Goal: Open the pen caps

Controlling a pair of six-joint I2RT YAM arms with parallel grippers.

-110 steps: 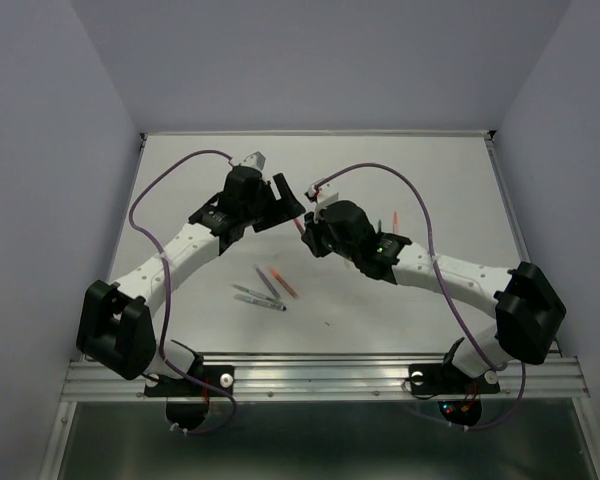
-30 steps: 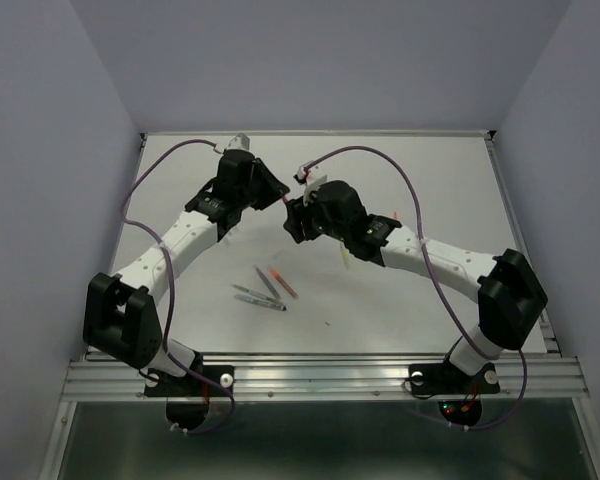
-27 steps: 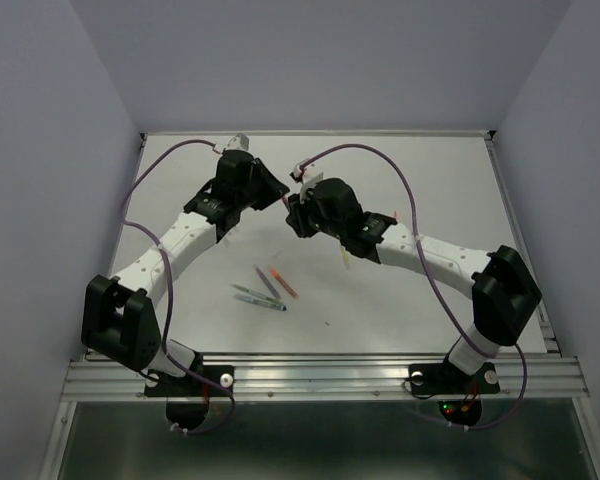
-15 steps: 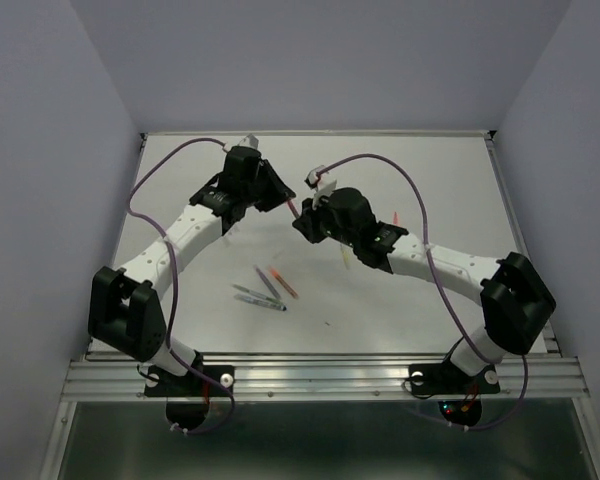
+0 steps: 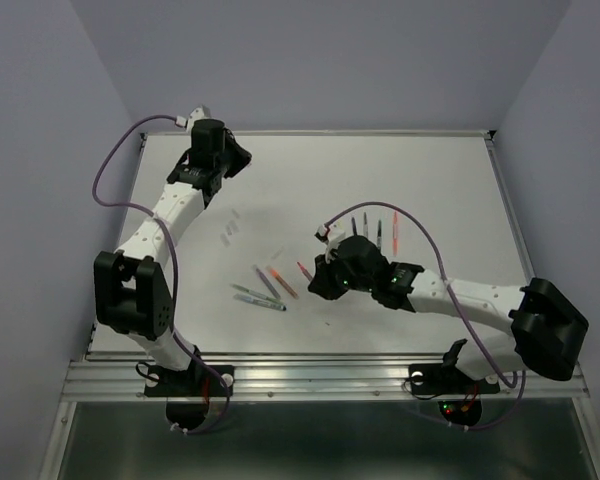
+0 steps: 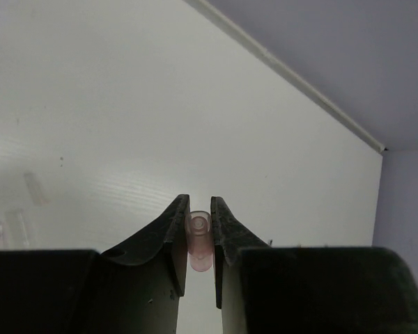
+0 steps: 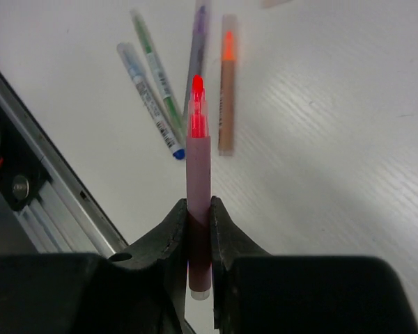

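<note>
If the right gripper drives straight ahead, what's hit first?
Likely the purple pen: the red pen in the right gripper lines up with it, orange pen beside. Depth unclear.

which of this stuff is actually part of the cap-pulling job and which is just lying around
Part of the job:
- pink cap in the left gripper
- red-tipped pen in the right gripper
- four pens near it
- row of pens further back

Just there:
- purple cables
- metal rail along the front
</note>
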